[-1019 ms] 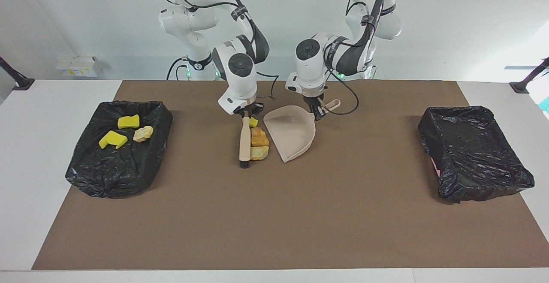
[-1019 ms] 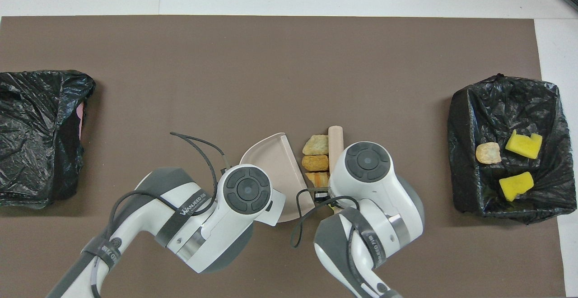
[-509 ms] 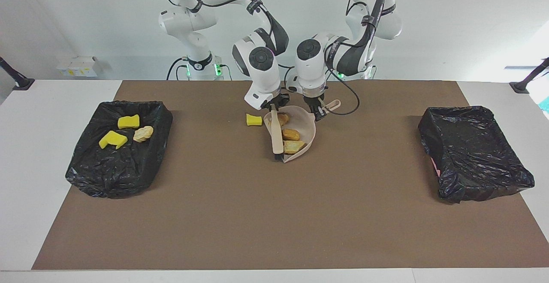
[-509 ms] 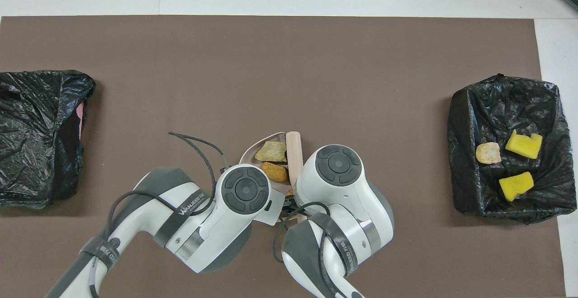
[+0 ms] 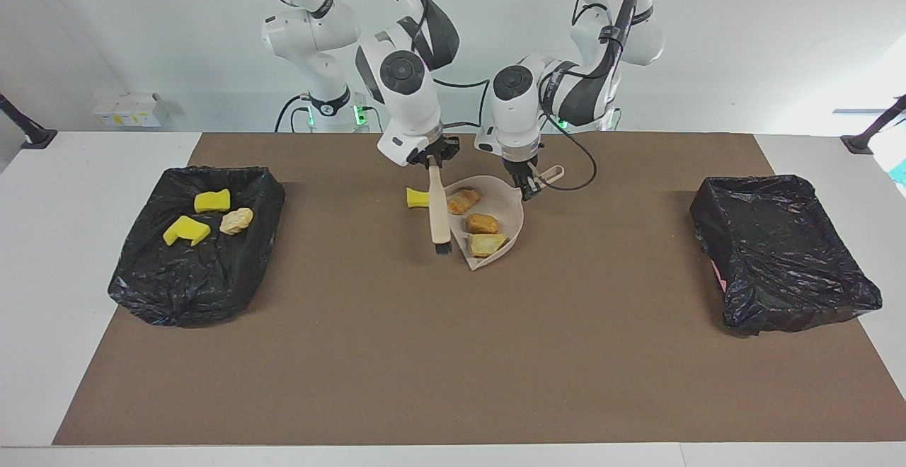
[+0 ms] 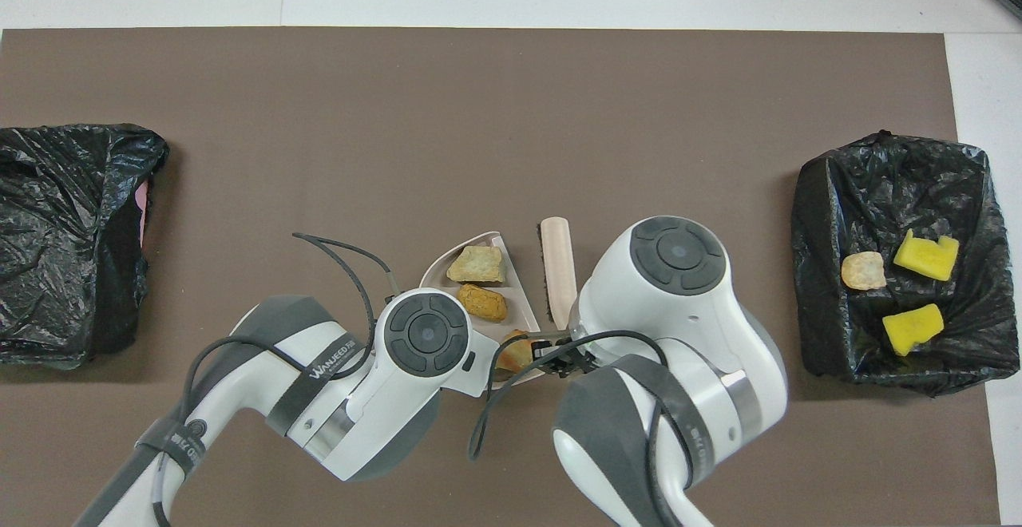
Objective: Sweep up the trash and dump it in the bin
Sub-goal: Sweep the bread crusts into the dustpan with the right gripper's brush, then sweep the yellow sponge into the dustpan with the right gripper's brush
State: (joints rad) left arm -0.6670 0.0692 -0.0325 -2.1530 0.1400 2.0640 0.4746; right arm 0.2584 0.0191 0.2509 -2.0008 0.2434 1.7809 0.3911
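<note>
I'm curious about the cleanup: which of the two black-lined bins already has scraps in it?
The bin at the right arm's end of the table, holding two yellow sponge pieces and a tan chunk. The other bin shows none.

Beige dustpan (image 5: 504, 202); tan-orange chunks (image 5: 483, 223); yellow sponge (image 5: 417, 197); black bin liners (image 5: 782, 248); brown mat (image 5: 453, 354).

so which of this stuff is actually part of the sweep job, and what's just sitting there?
In play:
- tan-orange chunks in the dustpan
- yellow sponge piece on the mat, beside the brush
- right gripper shut on the brush
- left gripper shut on the dustpan's handle
- bin with three scraps, right arm's end

Just there:
- second black-lined bin, left arm's end
- brown mat
</note>
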